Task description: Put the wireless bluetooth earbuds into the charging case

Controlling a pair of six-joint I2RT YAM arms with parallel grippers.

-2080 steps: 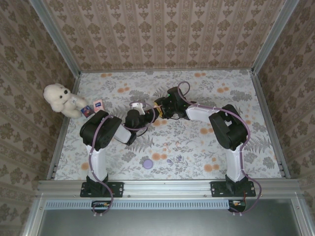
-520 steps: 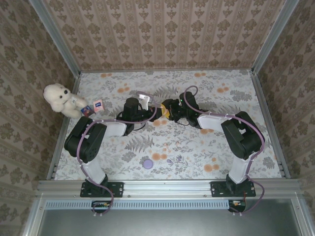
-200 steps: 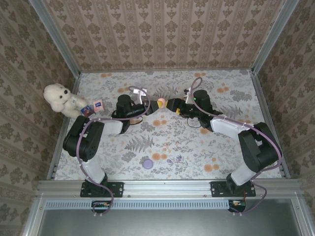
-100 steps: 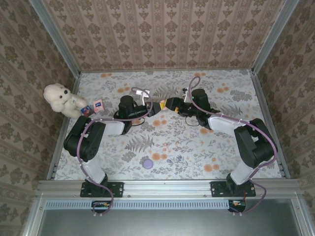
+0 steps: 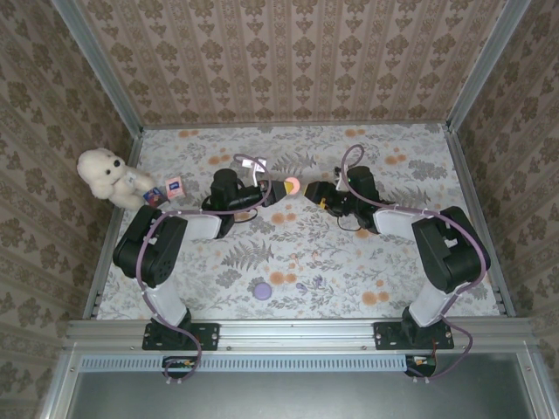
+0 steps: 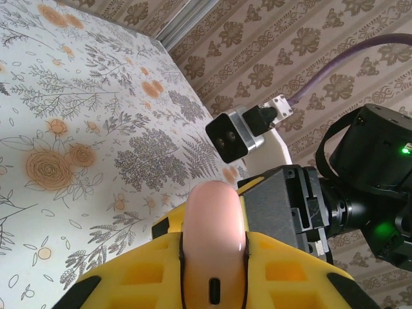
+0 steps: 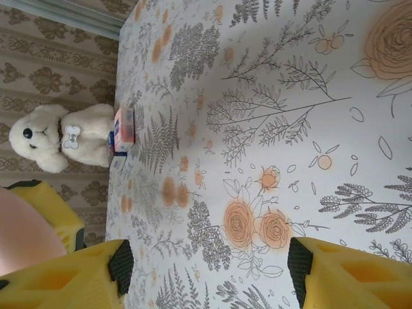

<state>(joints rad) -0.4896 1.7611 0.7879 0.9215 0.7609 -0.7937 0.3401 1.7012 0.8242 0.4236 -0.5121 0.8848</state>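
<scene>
The pink, rounded charging case (image 6: 214,238) sits clamped between the yellow fingers of my left gripper (image 6: 212,261), its dark slot facing the camera. From above, the case (image 5: 293,186) is held over the table's back middle by the left gripper (image 5: 279,188). My right gripper (image 5: 316,195) hangs just right of the case, apart from it. In the right wrist view that gripper (image 7: 206,267) is open, with only the flowered cloth between its black pads (image 7: 120,265). The case (image 7: 22,235) shows at that view's left edge. The earbuds are out of view.
A white teddy bear (image 5: 105,175) sits at the far left edge beside two small boxes (image 5: 166,190). A purple disc (image 5: 262,290) lies on the cloth near the front. Patterned walls enclose the flowered table (image 5: 349,253) on three sides.
The right gripper has drawn back to the right, away from the case, and its jaws have widened a little. The left gripper keeps the case in nearly the same place.
</scene>
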